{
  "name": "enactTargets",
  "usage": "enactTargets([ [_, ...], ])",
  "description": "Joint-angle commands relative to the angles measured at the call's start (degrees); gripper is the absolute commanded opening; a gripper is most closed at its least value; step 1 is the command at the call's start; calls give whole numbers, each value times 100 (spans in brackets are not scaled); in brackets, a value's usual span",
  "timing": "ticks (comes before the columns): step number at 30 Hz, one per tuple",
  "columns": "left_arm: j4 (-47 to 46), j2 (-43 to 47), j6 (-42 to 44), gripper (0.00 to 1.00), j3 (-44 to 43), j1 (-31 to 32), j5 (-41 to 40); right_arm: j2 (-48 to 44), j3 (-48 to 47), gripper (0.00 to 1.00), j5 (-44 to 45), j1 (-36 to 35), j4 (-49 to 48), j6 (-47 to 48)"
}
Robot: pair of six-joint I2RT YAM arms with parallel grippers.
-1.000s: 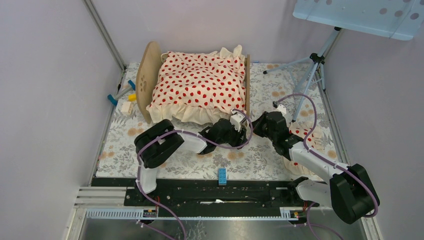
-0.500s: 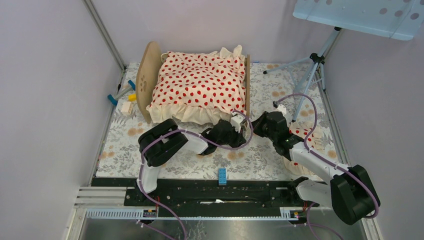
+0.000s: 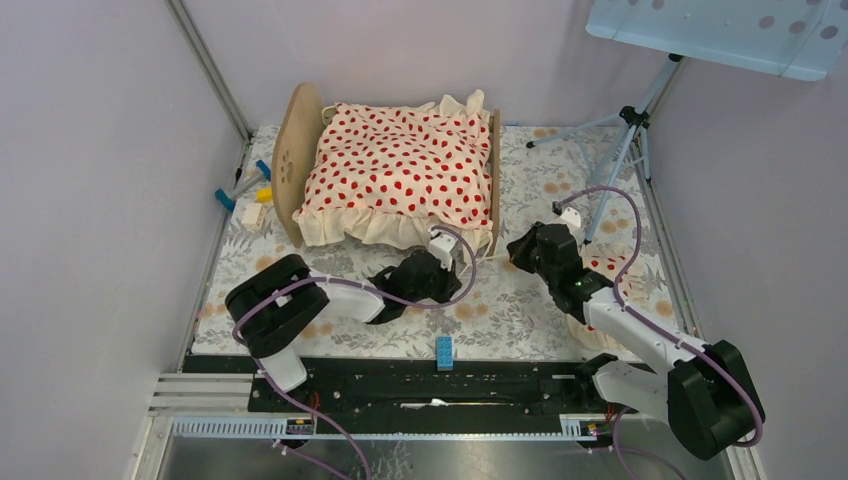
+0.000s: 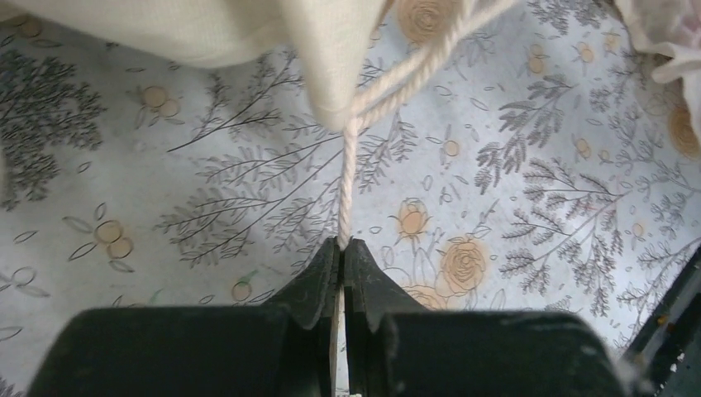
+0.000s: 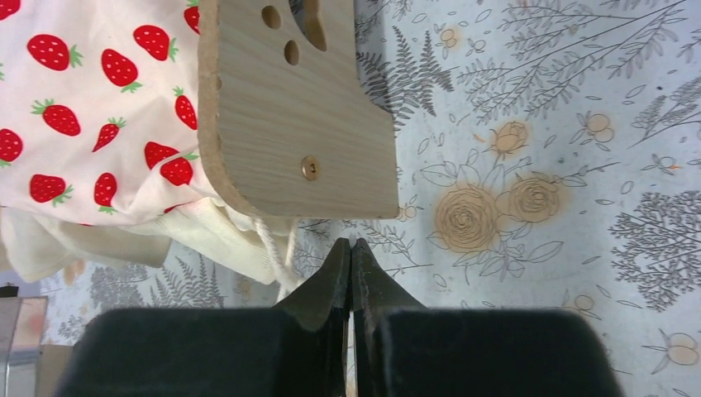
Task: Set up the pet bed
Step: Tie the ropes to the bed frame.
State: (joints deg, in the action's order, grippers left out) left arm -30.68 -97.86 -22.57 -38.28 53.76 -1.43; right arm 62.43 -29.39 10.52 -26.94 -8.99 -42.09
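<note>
Left pincer: jaws pinched tight on a cream cord that runs up to the blanket's hem. Right pincer: closed, a cream cord in it, tip just beside the end board. Bed stands at the far side of the mat, blanket spread over it, near edge rumpled. Pillow lies on the mat under the right arm, so it looks unplaced. Roughly halfway, by my judgement. Left arm low, reaching across to the bed's near side. Right arm stretched forward, wrist low.

Left gripper has clamped the cord, shifting left.
</note>
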Motion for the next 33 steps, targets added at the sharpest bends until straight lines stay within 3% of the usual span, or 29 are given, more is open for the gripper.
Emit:
enactTargets([
  [1,312,161,-271,4,87,-152,-449,-209,-276,0,445,42,117,253],
  [15,897,-762,-237,0,-629,-722,482,-741,-1041,0,1305,70,698,1218],
  [33,1305,-675,-461,0,-538,-1588,333,-671,-1801,0,1719,270,807,2004],
])
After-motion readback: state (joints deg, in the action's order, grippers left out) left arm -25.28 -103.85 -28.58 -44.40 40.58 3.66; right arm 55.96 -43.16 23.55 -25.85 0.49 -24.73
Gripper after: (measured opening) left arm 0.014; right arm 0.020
